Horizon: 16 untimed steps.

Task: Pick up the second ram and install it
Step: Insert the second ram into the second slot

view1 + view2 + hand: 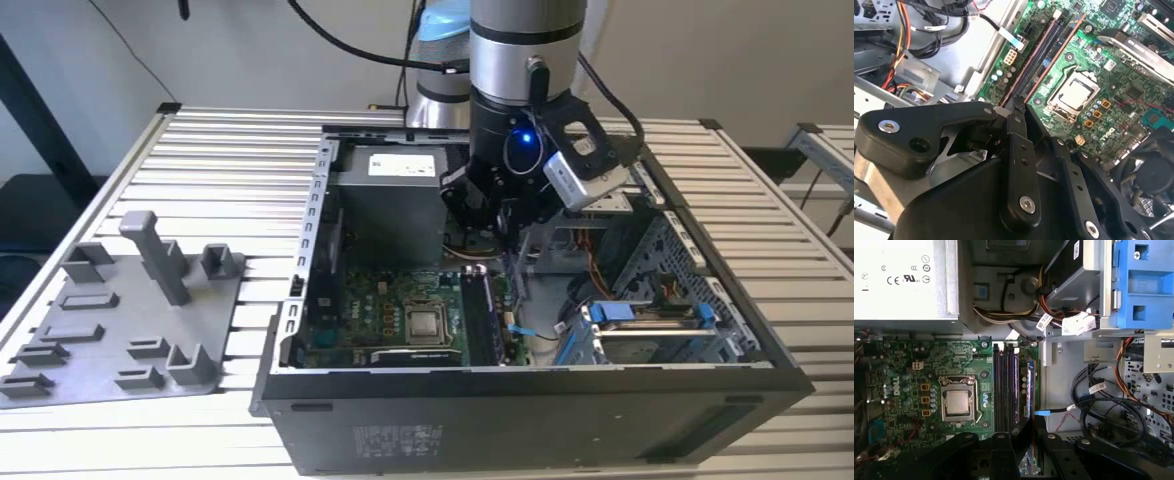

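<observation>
Exterior view: found the pincer low inside the open computer case on the counter, over the board's memory area, well apart from the grey fixture tray on the exterior view's left. Could not judge the pinch from there. Second wrist view: showed the black fingertips drawn close together right at the near end of the long slots, beside the processor socket. First wrist view: placed the second ram on edge at the outermost slot, just beside the dark empty slots, its middle apparently pinched by the pincer. Ran lengthwise parallel to those slots, through the pincer toward the power-supply side, contact edge down toward the board. Judged risky: gripped only near the middle, so liable to tilt and seat unevenly under pressure, jamming or leaving one latch unclosed; also close to a blue cable, likely to snag on a sideways drift.
</observation>
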Each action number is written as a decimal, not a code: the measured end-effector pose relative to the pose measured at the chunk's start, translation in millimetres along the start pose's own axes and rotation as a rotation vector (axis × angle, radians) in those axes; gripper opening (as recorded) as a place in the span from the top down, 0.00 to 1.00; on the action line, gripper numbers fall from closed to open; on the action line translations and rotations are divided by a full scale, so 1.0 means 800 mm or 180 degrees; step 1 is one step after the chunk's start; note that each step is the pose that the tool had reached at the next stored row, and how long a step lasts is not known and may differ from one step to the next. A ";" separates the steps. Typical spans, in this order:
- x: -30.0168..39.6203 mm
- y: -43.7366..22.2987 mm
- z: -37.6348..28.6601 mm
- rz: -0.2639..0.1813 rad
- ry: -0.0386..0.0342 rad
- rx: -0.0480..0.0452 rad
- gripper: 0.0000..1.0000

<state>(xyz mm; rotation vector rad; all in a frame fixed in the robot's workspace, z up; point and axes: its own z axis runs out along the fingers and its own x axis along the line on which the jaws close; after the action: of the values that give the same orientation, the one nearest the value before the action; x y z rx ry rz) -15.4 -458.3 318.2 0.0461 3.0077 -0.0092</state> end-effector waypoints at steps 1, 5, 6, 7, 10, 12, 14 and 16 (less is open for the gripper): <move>0.0021 -0.0003 0.0020 -0.0003 0.0000 -0.0001 0.83; 0.0130 -0.0012 0.0097 -0.0019 0.0001 -0.0002 0.83; 0.0140 -0.0013 0.0116 -0.0020 0.0003 -0.0003 0.83; 0.0140 -0.0013 0.0117 -0.0021 0.0004 -0.0003 0.83; 0.0141 -0.0013 0.0117 -0.0022 0.0005 -0.0002 0.83; 0.0142 -0.0013 0.0117 -0.0022 0.0004 -0.0003 0.83; 0.0142 -0.0013 0.0117 -0.0023 0.0004 -0.0003 0.83; 0.0142 -0.0013 0.0117 -0.0024 0.0004 -0.0003 0.83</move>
<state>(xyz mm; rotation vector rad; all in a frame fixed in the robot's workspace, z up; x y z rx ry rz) -25.5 -459.1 307.5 0.0349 3.0093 -0.0086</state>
